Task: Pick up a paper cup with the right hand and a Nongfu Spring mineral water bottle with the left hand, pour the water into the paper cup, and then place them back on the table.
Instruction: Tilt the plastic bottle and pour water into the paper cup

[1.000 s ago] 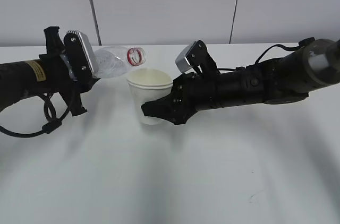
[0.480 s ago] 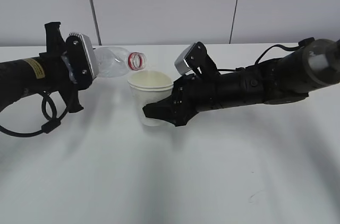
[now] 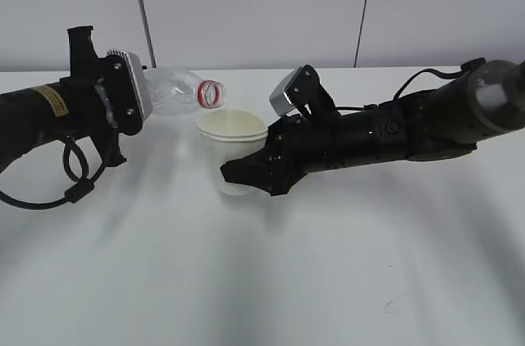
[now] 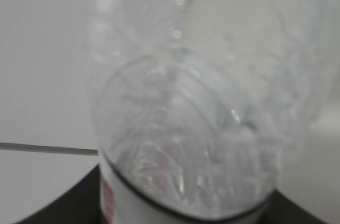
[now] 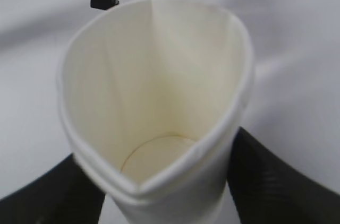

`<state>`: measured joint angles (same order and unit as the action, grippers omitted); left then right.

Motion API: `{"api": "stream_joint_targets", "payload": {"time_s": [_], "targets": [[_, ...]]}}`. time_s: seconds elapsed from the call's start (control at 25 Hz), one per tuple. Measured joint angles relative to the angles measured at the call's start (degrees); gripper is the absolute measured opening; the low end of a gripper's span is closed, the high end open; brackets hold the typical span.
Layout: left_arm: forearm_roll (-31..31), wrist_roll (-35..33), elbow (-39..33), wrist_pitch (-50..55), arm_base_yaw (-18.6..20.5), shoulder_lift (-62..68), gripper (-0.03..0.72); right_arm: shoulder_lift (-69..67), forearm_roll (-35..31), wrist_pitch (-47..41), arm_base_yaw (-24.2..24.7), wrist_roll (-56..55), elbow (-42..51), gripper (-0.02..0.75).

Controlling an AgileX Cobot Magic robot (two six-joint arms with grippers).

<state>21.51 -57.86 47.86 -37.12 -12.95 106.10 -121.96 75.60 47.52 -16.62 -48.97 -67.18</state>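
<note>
We find the bottle lying near level in the left tool, its long axis running 9 to 3 o'clock, mouth just above the cup rim at its 10 o'clock. The left tool is clamped on the bottle's base. The right tool is closed around the cup, squeezing its side below the rim, held at or just over the bench.

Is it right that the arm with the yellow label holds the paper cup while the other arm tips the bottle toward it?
No, they are swapped. The exterior view shows the yellow-labelled left hand tipping the bottle, and the right hand holding the paper cup.
</note>
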Motion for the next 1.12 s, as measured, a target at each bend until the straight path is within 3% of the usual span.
{"api": "stream_joint_targets", "payload": {"time_s": [1.12], "targets": [[-3.8, -13.8, 0.0, -3.6, 0.0, 0.0, 0.321, 0.0, 0.9, -0.1, -0.8, -0.1, 0.0, 0.496]]}}
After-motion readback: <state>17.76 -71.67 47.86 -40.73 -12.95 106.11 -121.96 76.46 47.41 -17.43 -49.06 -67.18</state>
